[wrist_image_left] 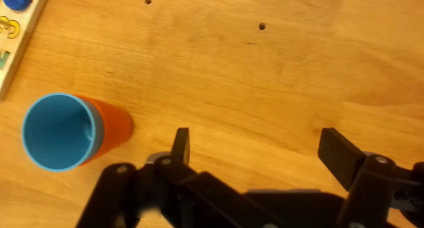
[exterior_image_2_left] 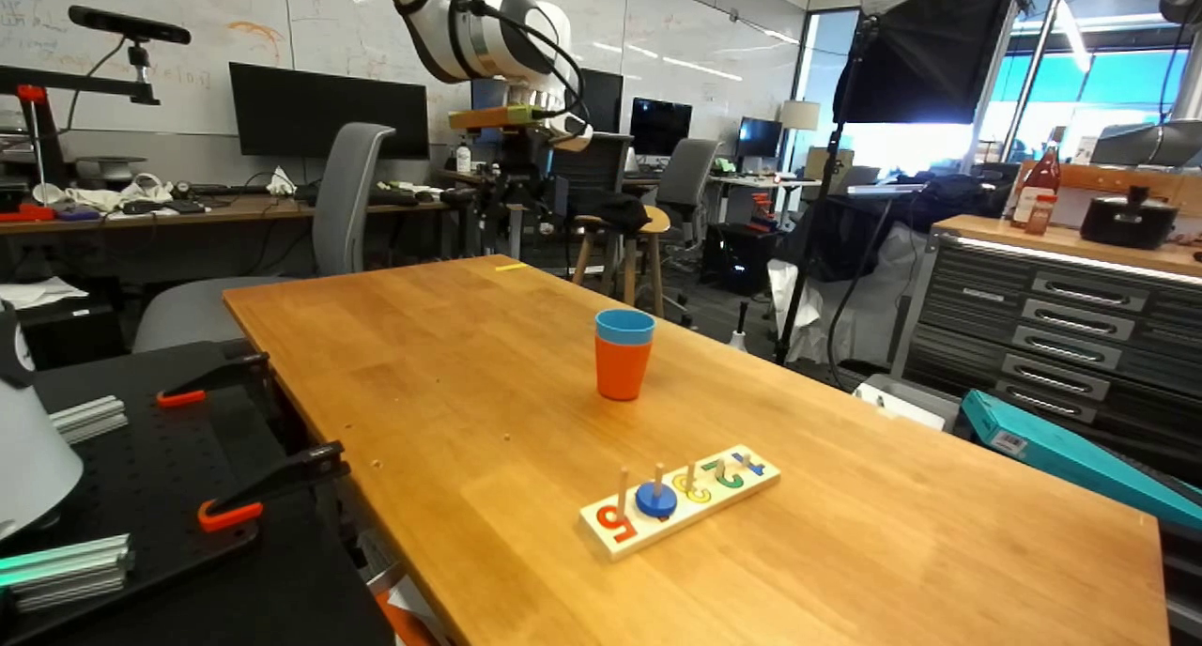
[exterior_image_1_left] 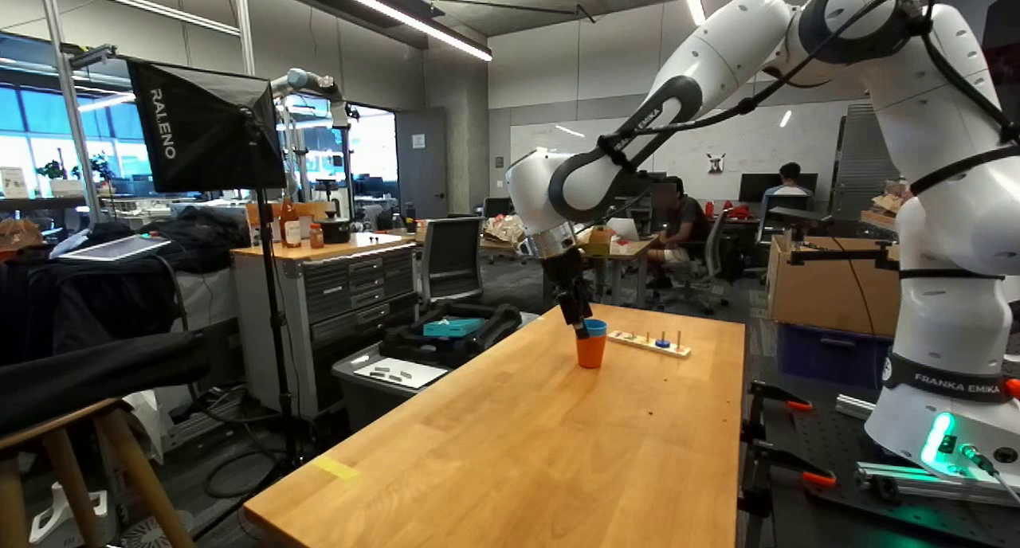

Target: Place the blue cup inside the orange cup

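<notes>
The orange cup stands upright on the table; it shows in both exterior views (exterior_image_1_left: 590,354) (exterior_image_2_left: 622,371) and in the wrist view (wrist_image_left: 116,124). The blue cup sits inside it with its rim and a blue band showing above the orange rim, in both exterior views (exterior_image_1_left: 596,325) (exterior_image_2_left: 624,327) and in the wrist view (wrist_image_left: 59,132). The blue cup's lower part is hidden. My gripper is open and empty, its fingers wide apart in the wrist view (wrist_image_left: 255,132). It is above the table, to one side of the cups, and apart from them. It also shows in both exterior views (exterior_image_1_left: 580,330) (exterior_image_2_left: 516,225).
A wooden number board with pegs and a blue disc lies near the cups (exterior_image_1_left: 649,344) (exterior_image_2_left: 681,503) (wrist_image_left: 25,32). The wooden table (exterior_image_1_left: 558,468) has a yellow tape strip (exterior_image_1_left: 336,467) near its far end. Clamps (exterior_image_2_left: 230,515) hold the black robot bench beside the table.
</notes>
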Robot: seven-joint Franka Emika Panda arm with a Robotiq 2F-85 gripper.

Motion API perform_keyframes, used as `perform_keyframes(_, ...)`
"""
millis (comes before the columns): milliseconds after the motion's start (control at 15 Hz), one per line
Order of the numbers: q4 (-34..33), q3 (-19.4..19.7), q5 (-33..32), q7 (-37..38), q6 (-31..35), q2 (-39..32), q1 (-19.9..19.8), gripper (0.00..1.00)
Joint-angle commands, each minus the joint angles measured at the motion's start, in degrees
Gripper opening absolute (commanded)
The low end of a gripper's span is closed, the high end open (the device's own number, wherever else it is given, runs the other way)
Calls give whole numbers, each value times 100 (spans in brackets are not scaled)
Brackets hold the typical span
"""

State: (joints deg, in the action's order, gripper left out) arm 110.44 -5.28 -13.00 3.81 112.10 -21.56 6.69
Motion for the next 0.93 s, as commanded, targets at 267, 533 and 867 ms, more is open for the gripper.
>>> perform_keyframes(267, 921, -414, 241, -317, -11, 1278, 314, 100)
perform_keyframes(533, 933, -312, -486, 510, 553, 1395, 399, 100)
perform_keyframes(867, 849, -215, -771, 1077, 904, 1385, 371, 100)
